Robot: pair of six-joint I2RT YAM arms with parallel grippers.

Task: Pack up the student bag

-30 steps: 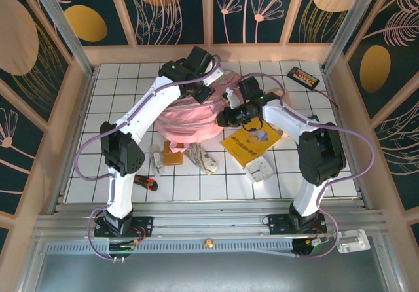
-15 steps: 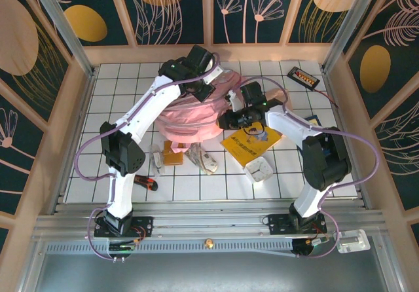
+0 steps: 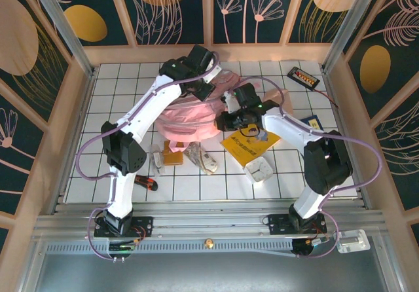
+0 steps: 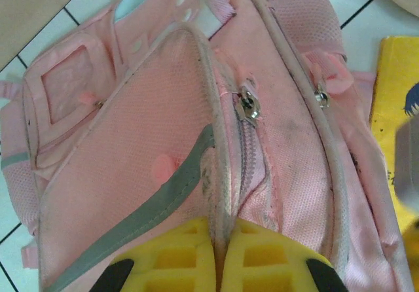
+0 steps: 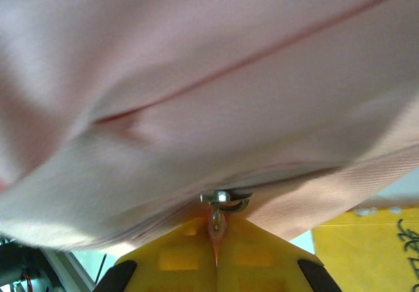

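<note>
**At the table's far edge, both grippers clamp the pink bag**

Toward the middle of the far edge of the white tiled table (image 3: 118,109) lies the student bag (image 3: 186,118), flat and rumpled, with both arms reaching over it. The left gripper (image 4: 219,249) has its yellow pads pressed together on a ridge of pink fabric beside a zip line. A metal zip slider (image 4: 247,104) sits further up that line, and the teeth between slider and pads look closed. A grey reflective strip (image 4: 150,207) crosses the panel beside it, and a translucent pocket (image 4: 65,82) shows nothing readable inside. The right gripper (image 5: 216,256) is closed on a small zip pull (image 5: 216,223) that hangs from a metal ring at the bag's edge. What the bag holds cannot be seen.

Just beside the bag, toward the right edge, lies a yellow book (image 3: 252,145). Its cover carries a picture and dark writing too small to read. Near the far right corner rests a black pack (image 3: 303,76) with an orange label, its lettering illegible. A small brown box (image 3: 173,154) and a white clock (image 3: 260,171) lie nearer the front edge.
</note>
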